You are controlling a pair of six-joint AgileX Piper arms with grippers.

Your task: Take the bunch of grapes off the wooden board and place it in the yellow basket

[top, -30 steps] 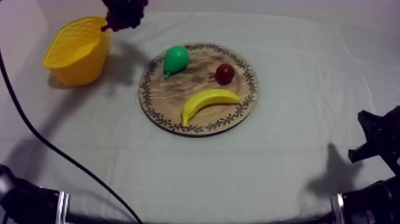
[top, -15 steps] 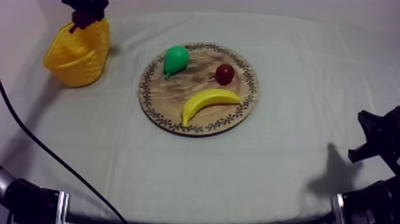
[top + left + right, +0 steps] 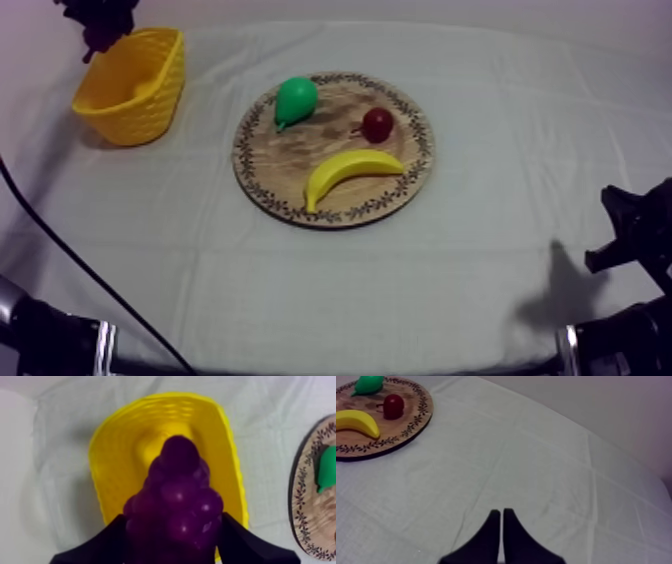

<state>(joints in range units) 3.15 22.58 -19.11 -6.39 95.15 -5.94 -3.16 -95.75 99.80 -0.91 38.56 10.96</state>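
Purple moulded plastic, by the look of it: the bunch of grapes [image 3: 175, 496] should, in my judgement, be light and stiff, one solid knobbly lump. Its glossy skin may be a little slippery, but it is not fragile. The broad middle of the cluster is the sensible place to take it, where two fingers can seat in the dips between the beads. That is where my left gripper [image 3: 172, 543] has it: the black fingers [image 3: 95, 548] stand spread at either flank of the bunch and are closed against it, with the narrow tip of the cluster pointing out beyond the fingertips. Seen from the wrist, the bunch hangs over the mouth of the yellow basket [image 3: 112, 446], its tip above the basket's floor and, as far as I can tell, clear of the rim. From above, the grapes sit at the far left of the table, over the basket's far rim and apart from it. Further right, the wooden board [image 3: 290, 165] carries a pear [image 3: 295, 100], a small red fruit [image 3: 377, 124] and a banana [image 3: 352, 172]. At the right side my right gripper [image 3: 502, 518] has its fingers pressed together in a narrow wedge with nothing between them, high over bare cloth [image 3: 561, 476] and well apart from the board.
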